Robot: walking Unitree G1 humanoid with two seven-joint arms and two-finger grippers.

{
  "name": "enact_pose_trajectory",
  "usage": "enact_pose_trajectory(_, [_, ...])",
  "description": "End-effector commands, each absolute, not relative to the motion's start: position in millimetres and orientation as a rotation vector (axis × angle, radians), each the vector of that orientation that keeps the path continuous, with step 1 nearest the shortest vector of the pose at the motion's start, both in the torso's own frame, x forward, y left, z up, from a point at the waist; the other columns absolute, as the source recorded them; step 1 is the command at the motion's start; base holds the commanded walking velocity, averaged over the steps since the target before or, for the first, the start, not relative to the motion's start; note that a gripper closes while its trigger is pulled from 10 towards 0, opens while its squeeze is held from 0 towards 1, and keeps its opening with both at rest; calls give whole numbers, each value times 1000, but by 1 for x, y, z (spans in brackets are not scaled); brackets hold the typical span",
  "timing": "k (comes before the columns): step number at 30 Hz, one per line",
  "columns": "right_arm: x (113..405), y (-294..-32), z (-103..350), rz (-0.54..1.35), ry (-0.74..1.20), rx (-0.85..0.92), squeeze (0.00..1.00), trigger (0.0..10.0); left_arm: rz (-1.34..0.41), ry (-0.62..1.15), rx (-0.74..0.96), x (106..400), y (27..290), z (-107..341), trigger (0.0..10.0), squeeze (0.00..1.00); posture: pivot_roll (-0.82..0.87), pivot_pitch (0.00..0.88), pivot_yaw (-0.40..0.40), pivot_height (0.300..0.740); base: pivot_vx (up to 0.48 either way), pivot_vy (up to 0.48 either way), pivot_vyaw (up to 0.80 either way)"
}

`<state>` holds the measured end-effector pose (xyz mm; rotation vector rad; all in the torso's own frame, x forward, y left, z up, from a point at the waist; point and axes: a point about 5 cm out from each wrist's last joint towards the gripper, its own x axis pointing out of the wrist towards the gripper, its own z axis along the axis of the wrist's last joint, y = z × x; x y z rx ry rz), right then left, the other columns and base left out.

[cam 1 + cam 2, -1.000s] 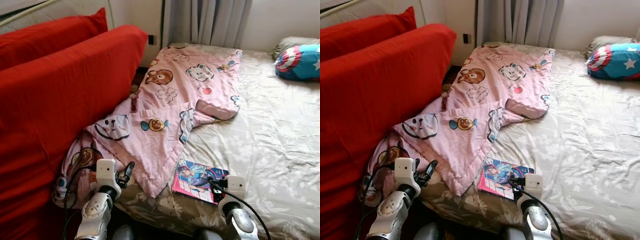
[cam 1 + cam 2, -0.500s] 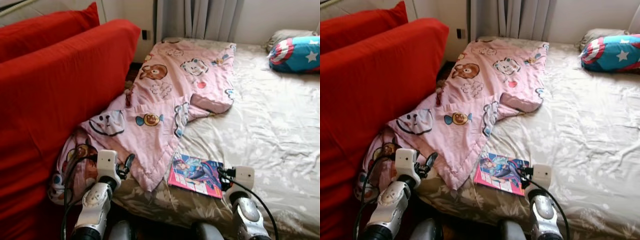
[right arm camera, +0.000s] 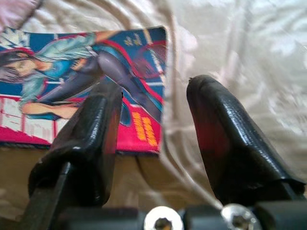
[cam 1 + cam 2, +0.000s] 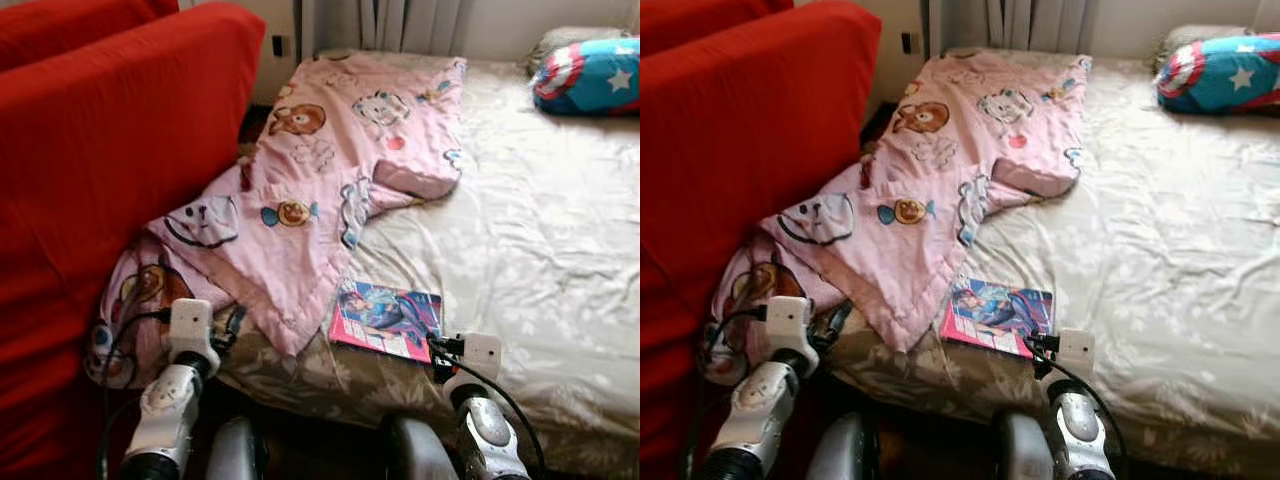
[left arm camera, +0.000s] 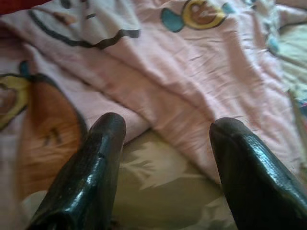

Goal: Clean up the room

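A pink cartoon-print blanket [image 4: 340, 170] lies crumpled along the left side of the bed [image 4: 540, 250], hanging off its near corner by the red sofa [image 4: 90, 150]. A colourful comic book [image 4: 385, 318] lies flat near the bed's front edge. My right gripper [image 3: 151, 120] is open just short of the book's [image 3: 72, 96] near corner, touching nothing. My left gripper [image 5: 165, 129] is open too, right in front of the blanket's [image 5: 158, 72] lower hem over the floral sheet.
A star-and-shield pillow [image 4: 588, 75] lies at the head of the bed, far right. Grey curtains [image 4: 400, 12] hang behind. The sofa stands close along the bed's left side, leaving a narrow gap.
The camera has moved closer and tilted down, so the scene has slid up in view. Both grippers have come closer to the bed's front edge, still open.
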<state>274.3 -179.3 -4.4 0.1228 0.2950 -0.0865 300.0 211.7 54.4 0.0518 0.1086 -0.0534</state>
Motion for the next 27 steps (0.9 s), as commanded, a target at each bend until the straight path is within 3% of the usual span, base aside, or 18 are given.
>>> enact_pose_trajectory(1, [275, -180, -4, -83, 302, 116, 0, 10000, -49, 101, 105, 304, 218, 59, 10000, 0, -28, 150, 3, 583, 0, 0, 0])
enact_pose_trajectory(8, [280, -187, 0, -98, 300, 105, 0, 10000, -132, 76, 300, 308, 220, 69, 10000, 0, -23, 151, 6, 583, 0, 0, 0])
enact_pose_trajectory(14, [281, -176, -2, -42, 315, 168, 0, 10000, -186, 76, 204, 297, 190, 58, 10000, 0, 0, 183, 21, 583, 0, 0, 0])
enact_pose_trajectory(19, [279, -175, -5, -71, 327, 248, 0, 10000, -218, 85, 191, 284, 180, 51, 10000, 0, 13, 211, 35, 583, 0, 0, 0])
enact_pose_trajectory(27, [282, -185, -2, -118, 311, 312, 0, 10000, -202, 91, 193, 268, 193, 54, 10000, 0, 47, 248, 60, 583, 0, 0, 0])
